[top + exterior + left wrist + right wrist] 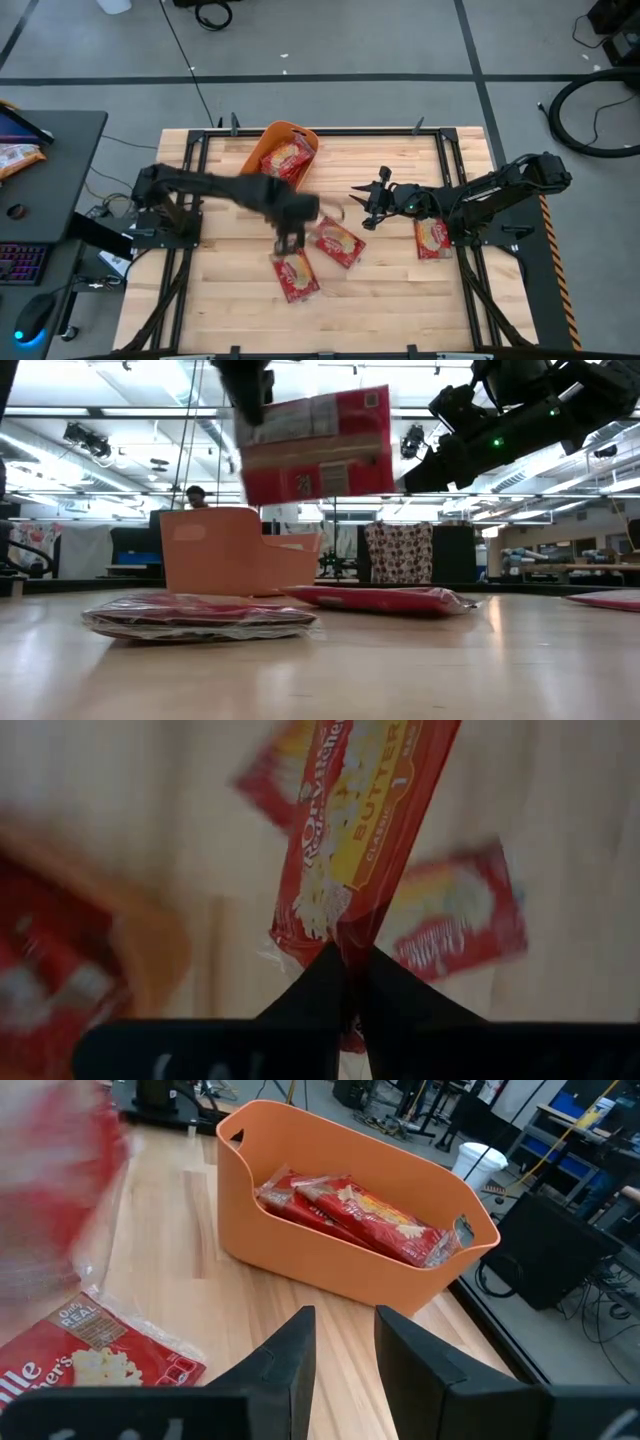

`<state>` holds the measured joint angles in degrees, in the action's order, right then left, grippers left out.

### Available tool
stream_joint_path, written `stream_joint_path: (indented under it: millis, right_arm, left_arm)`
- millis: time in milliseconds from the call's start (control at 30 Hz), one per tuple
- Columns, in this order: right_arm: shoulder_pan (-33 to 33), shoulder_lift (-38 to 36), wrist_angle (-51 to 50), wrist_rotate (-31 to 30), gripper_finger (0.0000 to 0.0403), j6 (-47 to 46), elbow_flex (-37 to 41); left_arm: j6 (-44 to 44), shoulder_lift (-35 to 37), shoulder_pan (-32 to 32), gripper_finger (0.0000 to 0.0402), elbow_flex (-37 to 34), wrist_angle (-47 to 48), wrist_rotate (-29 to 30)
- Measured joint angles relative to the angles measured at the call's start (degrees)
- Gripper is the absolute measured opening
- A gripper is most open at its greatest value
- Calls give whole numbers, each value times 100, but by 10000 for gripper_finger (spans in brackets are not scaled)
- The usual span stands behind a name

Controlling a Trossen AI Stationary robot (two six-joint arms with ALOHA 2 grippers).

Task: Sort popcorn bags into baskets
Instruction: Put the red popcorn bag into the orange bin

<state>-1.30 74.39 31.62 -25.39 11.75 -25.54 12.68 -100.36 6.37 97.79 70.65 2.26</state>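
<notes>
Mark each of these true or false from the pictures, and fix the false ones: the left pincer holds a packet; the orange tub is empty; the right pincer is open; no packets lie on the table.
1. The left pincer is shut on a popcorn bag lifted off the table. True.
2. The orange tub is empty. False: red packets already lie inside it.
3. The right pincer is open and holds nothing. True.
4. No packets lie on the wooden table. False: the high view shows loose packets there, one near the left pincer, one at mid-table and one under the right arm.
</notes>
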Motion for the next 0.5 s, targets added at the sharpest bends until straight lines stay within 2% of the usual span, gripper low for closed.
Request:
stream_joint_path:
  millis: [100,200,300,500]
  right_arm:
    - [0,0,0,0,110,0,0]
    - [0,0,-11,-1,110,0,0]
    - [0,2,-47,0,110,0,0]
    - [0,2,-56,0,110,0,0]
  left_arm:
    - [874,2,-418,29,315,266,78]
    - [1321,2,-782,28,368,575,341]
    - [1504,2,-1123,25,365,990,746]
    - [1523,10,-1732,25,365,1054,1218]
